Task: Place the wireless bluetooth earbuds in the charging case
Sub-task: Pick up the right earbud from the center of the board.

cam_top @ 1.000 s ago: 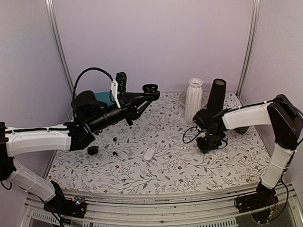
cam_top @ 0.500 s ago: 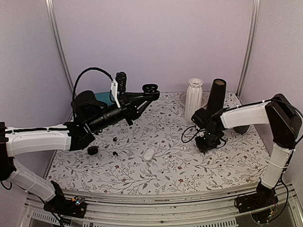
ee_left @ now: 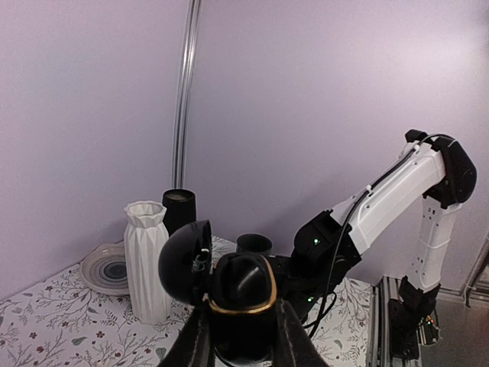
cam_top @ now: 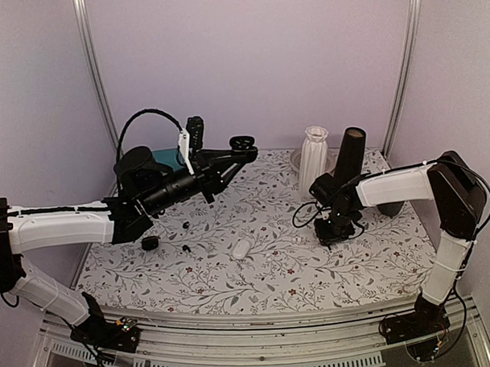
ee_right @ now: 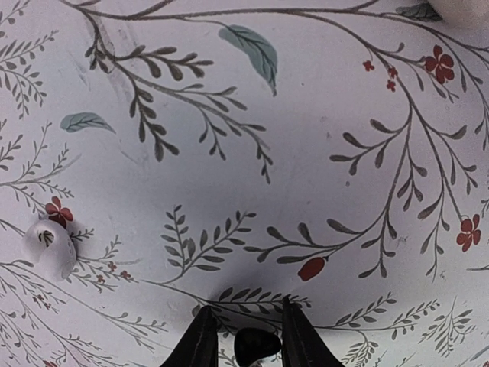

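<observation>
The black charging case with a gold rim stands open, its lid swung to the left. My left gripper is shut on it and holds it high over the back left of the table; from the top camera the case shows at the arm's tip. My right gripper is down at the table, right of centre. In the right wrist view a glossy black earbud sits between its fingers, and the gripper is not yet shut on it. Two more tiny black earbuds lie on the cloth at the left.
A white pebble-like case lies near the table's middle, and a black round piece at the left. A white ribbed vase, a tall black cylinder and a plate stand at the back right. A small white bud lies left of my right gripper.
My right gripper has edged slightly left along the table with the earbud still between its fingers. The left arm and the case have not moved.
</observation>
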`<state>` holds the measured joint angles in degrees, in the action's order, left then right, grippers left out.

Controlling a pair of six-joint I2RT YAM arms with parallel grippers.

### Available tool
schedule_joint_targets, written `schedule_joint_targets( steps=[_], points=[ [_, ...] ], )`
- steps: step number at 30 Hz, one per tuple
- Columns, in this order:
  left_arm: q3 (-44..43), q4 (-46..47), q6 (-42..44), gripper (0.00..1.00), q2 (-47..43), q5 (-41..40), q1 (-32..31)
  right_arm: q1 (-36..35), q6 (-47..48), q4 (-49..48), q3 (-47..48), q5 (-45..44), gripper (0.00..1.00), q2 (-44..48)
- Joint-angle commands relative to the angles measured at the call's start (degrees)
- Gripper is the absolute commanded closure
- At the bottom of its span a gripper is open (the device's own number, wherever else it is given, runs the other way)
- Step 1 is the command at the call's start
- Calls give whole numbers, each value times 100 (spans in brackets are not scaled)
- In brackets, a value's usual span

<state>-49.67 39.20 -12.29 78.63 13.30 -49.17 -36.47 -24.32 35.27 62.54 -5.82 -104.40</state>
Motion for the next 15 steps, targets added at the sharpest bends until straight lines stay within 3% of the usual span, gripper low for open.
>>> schedule_joint_targets(
  steps=[1,15],
  points=[
    [73,53,-54,100,-147,41,82,26,-70,90,-229,108,71,-73],
    [55,62,-71,100,-125,52,78,21,-63,144,-332,146,71,61]
  ],
)
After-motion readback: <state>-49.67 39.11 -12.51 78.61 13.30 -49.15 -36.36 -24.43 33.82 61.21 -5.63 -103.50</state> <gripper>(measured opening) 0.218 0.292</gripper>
